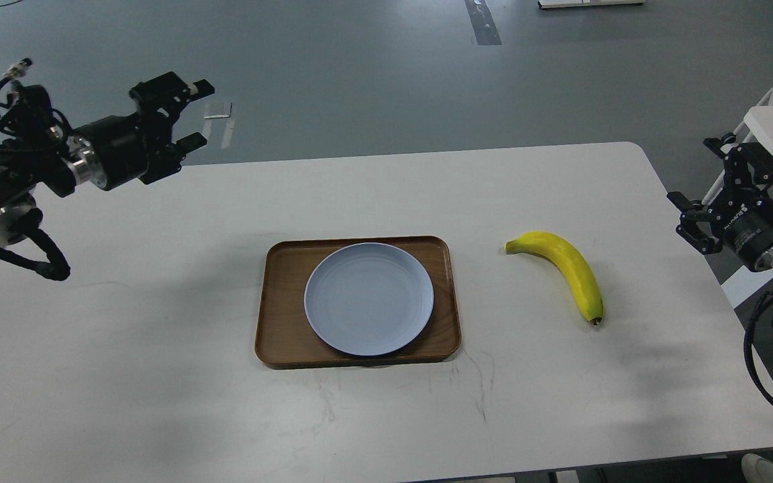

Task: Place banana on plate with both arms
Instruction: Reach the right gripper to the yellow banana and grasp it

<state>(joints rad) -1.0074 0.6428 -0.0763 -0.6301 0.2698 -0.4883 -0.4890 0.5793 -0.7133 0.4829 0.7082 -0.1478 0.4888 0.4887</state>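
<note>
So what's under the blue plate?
The plate sits on a brown wooden tray, which rests on the white table. The tray's middle is hidden beneath it.

Small white lettering on right pincer (703, 194) body, too blurred to read

My arms are black, each with a silver ring at the wrist, looping black cables, and a boxy black two-fingered claw, left gripper (193, 114) and right gripper (698, 181).
</note>
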